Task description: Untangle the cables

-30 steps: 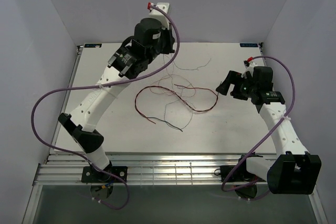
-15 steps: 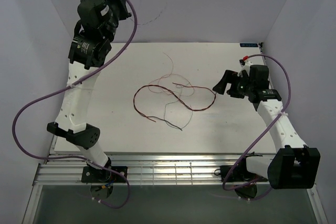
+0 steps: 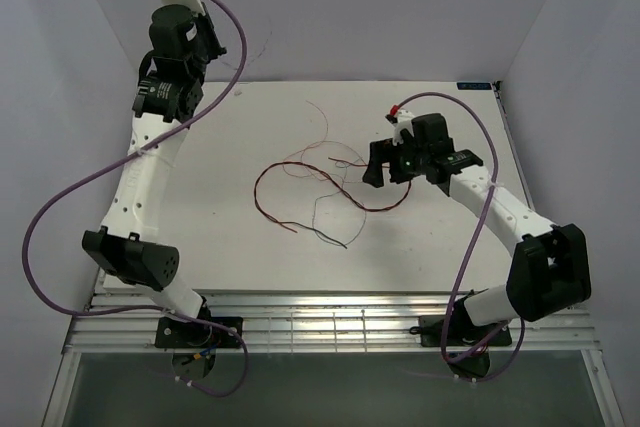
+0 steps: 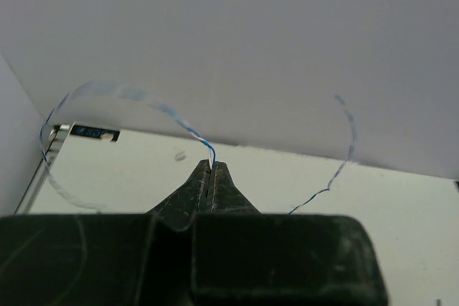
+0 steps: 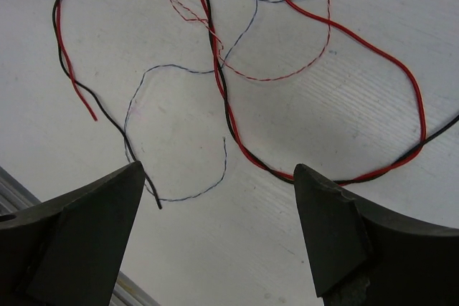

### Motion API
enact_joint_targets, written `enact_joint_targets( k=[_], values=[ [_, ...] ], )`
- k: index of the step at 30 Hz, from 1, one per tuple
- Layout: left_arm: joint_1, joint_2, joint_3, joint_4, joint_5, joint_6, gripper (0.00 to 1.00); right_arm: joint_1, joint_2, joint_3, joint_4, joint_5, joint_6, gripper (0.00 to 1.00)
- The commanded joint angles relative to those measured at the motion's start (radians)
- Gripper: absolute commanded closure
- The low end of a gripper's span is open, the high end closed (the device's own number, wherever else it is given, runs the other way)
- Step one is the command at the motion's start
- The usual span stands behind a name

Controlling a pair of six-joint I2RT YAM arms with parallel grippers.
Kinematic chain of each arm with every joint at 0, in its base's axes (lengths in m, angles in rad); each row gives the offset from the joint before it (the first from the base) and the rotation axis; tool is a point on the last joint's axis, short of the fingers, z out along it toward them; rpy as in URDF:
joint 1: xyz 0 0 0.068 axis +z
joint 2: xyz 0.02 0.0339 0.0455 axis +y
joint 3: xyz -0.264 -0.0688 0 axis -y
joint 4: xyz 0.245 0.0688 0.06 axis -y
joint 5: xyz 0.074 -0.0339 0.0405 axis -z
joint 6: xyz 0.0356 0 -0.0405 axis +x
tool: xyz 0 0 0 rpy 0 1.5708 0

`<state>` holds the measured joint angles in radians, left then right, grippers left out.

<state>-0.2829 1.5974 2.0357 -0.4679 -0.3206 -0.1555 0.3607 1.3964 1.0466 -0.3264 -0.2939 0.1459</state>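
Note:
The cables lie tangled on the white table (image 3: 230, 247): a twisted red and black pair (image 3: 262, 202) looped around finer grey and pale red strands (image 3: 330, 162). My left gripper (image 4: 211, 166) is raised at the far left back, shut on a thin blue-white strand (image 4: 192, 131) that arcs away on both sides. My right gripper (image 3: 372, 167) hovers open over the tangle's right side. In the right wrist view the red cable (image 5: 337, 30), black cable (image 5: 214, 69) and a fine blue-grey strand (image 5: 193, 191) lie just beyond its open fingertips (image 5: 217, 170), untouched.
Purple hoses (image 3: 60, 207) loop off both arms. Pale walls close in the back and sides, with the left arm close to the back wall (image 4: 251, 34). A slatted metal rail (image 3: 330, 322) runs along the table's near edge.
My left arm lifted and swung to the back left, drawing the fine strand out of the pile. My right arm moved left, over the tangle, jaws still open.

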Motion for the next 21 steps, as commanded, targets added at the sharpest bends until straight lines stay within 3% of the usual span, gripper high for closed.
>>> enact_joint_targets(
  k=[1, 5, 8, 15, 21],
  values=[
    [0.112, 0.038, -0.101, 0.009, 0.089, -0.019, 1.0, 0.073, 0.042, 0.082, 0.061, 0.076, -0.138, 0.1],
    [0.212, 0.09, -0.239, 0.095, 0.107, 0.023, 1.0, 0.15, 0.165, 0.166, 0.04, 0.151, -0.283, 0.1],
    [0.267, 0.151, -0.249, 0.084, 0.149, 0.069, 1.0, 0.188, 0.278, 0.281, -0.019, 0.171, -0.365, 0.1],
    [0.335, 0.232, -0.362, 0.161, 0.143, 0.142, 1.0, 0.225, 0.481, 0.485, -0.054, 0.173, -0.439, 0.1],
    [0.361, 0.282, -0.417, 0.163, 0.095, 0.137, 1.0, 0.25, 0.575, 0.547, -0.062, 0.174, -0.454, 0.1]
  ],
)
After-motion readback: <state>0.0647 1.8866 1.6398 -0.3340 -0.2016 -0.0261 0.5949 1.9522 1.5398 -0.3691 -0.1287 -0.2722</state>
